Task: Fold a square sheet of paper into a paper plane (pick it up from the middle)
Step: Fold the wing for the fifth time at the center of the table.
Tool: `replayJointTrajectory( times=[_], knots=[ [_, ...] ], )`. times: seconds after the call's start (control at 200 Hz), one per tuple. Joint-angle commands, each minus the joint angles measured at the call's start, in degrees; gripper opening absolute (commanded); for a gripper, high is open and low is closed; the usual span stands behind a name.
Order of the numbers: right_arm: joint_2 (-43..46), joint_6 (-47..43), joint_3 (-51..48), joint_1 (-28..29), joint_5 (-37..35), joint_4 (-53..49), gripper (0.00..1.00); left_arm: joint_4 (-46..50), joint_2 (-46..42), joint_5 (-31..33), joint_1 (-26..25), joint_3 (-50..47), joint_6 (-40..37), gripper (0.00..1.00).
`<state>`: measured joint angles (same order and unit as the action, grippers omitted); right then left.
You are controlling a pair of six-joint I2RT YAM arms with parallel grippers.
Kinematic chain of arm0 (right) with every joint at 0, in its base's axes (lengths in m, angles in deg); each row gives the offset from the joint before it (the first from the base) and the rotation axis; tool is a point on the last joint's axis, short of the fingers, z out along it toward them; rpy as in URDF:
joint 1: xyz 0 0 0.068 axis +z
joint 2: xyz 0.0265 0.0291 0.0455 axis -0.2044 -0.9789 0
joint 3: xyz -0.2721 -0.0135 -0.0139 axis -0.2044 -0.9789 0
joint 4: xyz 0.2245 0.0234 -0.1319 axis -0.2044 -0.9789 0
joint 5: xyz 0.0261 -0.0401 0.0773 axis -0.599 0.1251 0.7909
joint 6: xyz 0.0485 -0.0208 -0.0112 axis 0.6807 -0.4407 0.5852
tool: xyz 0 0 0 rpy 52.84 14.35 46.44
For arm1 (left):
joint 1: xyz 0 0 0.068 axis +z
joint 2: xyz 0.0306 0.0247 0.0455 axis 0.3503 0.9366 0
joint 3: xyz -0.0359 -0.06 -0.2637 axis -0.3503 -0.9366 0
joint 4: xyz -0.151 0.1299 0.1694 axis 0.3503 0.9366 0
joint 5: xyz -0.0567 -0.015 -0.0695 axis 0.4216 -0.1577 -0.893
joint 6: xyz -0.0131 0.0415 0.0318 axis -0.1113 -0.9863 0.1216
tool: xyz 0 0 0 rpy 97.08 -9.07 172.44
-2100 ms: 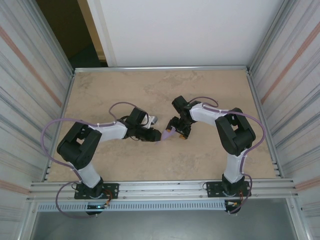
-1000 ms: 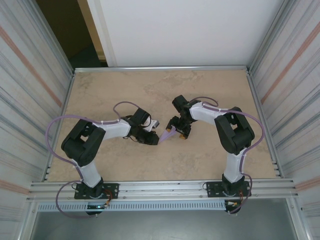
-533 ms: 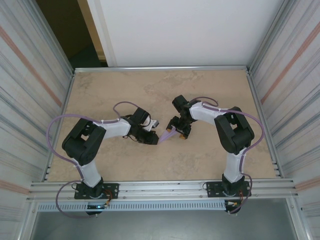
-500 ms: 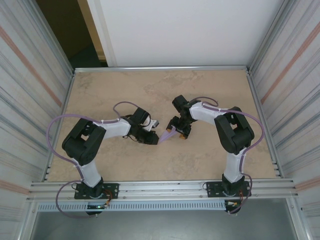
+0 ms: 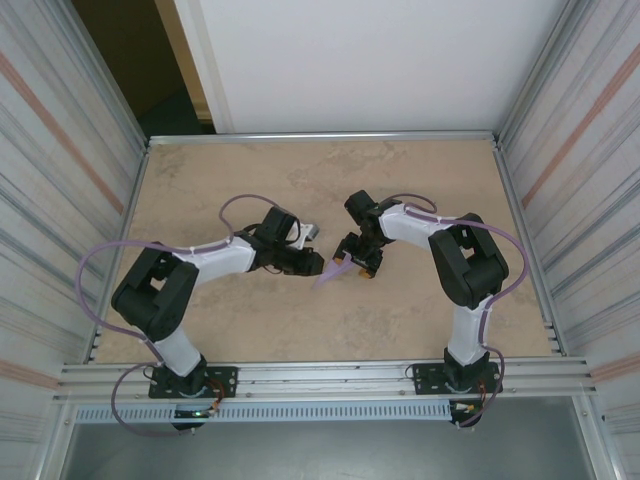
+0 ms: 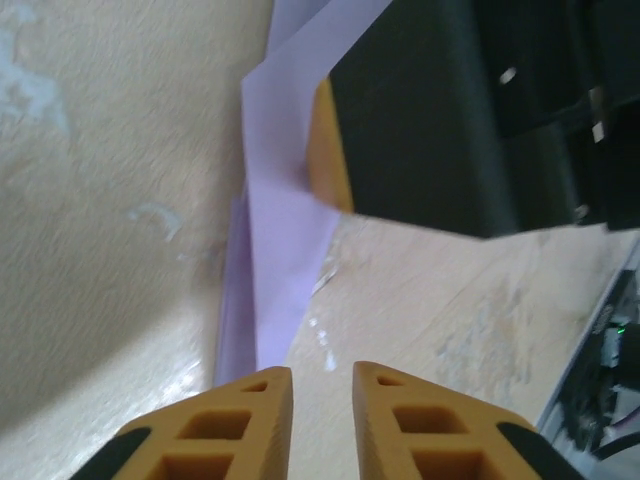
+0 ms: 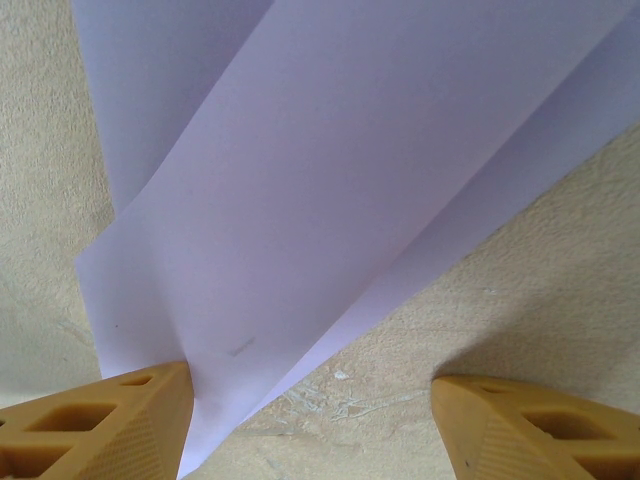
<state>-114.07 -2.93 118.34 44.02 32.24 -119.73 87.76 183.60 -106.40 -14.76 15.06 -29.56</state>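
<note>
Right pincer (image 7: 310, 375) stands spread wide over the lavender paper (image 7: 330, 180), its ribbed amber fingers (image 7: 110, 415) blocky and wedge-tipped. One of them touches the sheet's edge and nothing is gripped between them. From the left wrist, that pincer's black housing and one amber pad sit pressed on the paper's upper part. Left pincer (image 6: 322, 370) is drawn almost together, with only a narrow slit between its honeycombed amber fingers (image 6: 240, 420) and nothing in the slit. The paper's narrow tip ends just at them. The paper is thin, matte and smooth, folded into overlapping layers with straight crisp edges, and tapers to a point. One layer bears a tiny grey mark, too small to read. It lies near the middle of the table (image 5: 420, 330), a beige, marbled, slightly glossy surface, between the two pincers.
</note>
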Motion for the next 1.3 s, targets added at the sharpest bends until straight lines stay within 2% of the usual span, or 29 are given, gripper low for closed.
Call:
replayJointTrajectory(
  times=[0.0,0.16,0.571,0.887,1.293],
  knots=[
    [-13.1,-1.1,-6.6,-0.2,-8.2,4.9,0.67,-6.1,1.1,-3.7,-1.0,0.5,3.9,0.2],
    [-13.2,-0.9,-6.6,-0.3,-7.9,4.9,0.66,-6.5,4.5,-3.4,-1.6,2.2,5.2,0.15],
    [-13.2,-0.8,-7.3,-0.5,-7.5,5.3,0.65,-3.5,9.7,-1.7,-1.6,5.0,4.8,0.12],
    [-13.6,-0.8,-7.9,-0.5,-7.5,5.6,0.61,-1.9,11.4,0.1,-1.5,6.1,4.2,0.09],
    [-14.2,-0.9,-8.1,-0.6,-7.3,5.6,0.6,-0.9,12.7,1.3,-1.1,6.6,3.6,0.08]
  ],
)
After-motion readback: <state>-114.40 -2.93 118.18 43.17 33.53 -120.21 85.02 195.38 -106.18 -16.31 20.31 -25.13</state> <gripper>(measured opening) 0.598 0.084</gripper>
